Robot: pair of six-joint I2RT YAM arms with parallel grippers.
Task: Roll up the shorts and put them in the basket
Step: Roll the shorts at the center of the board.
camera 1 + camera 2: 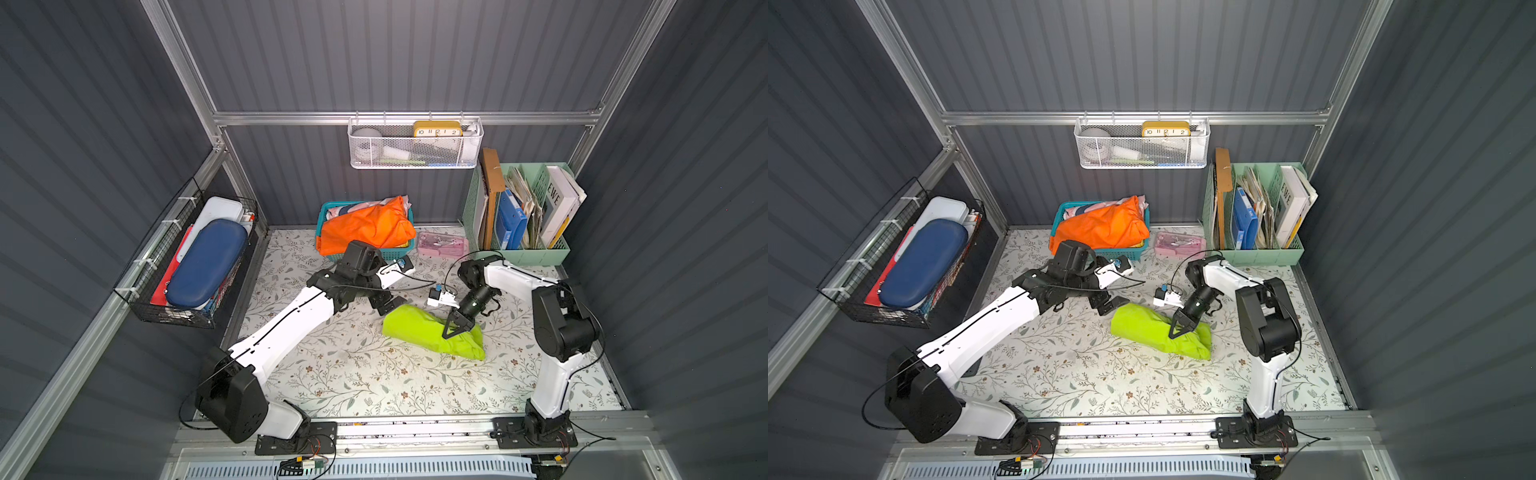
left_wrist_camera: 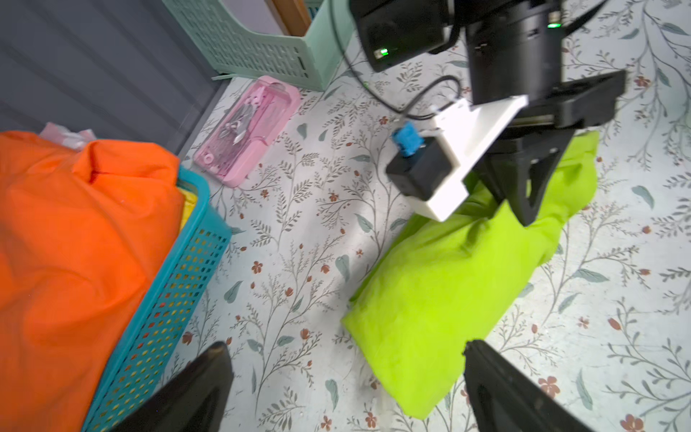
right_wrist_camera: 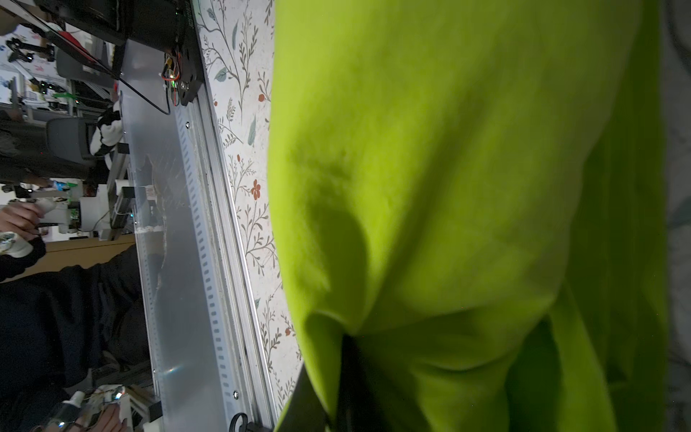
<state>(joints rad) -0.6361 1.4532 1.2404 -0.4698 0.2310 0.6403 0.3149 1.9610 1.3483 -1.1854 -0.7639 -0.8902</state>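
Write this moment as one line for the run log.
shorts: bundled on table | right gripper: shut on shorts | left gripper: open, near shorts

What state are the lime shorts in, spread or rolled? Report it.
Bunched into a compact, lumpy roll, not spread: in a top view the shorts lie as one thick bundle, right hand shut on a fold.

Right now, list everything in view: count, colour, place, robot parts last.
shorts: one, lime green, bundled mid-table
teal basket: one, teal, table's back
orange garment: one, orange, atop teal basket
mint organiser: one, mint, back right corner
pink case: one, pink, beside mint organiser
white mesh basket: one, white, back rail, holds yellow clock
black wire basket: one, black, left wall, holds blue case
left gripper: one, black, open, beside shorts
right gripper: one, black, shut on shorts
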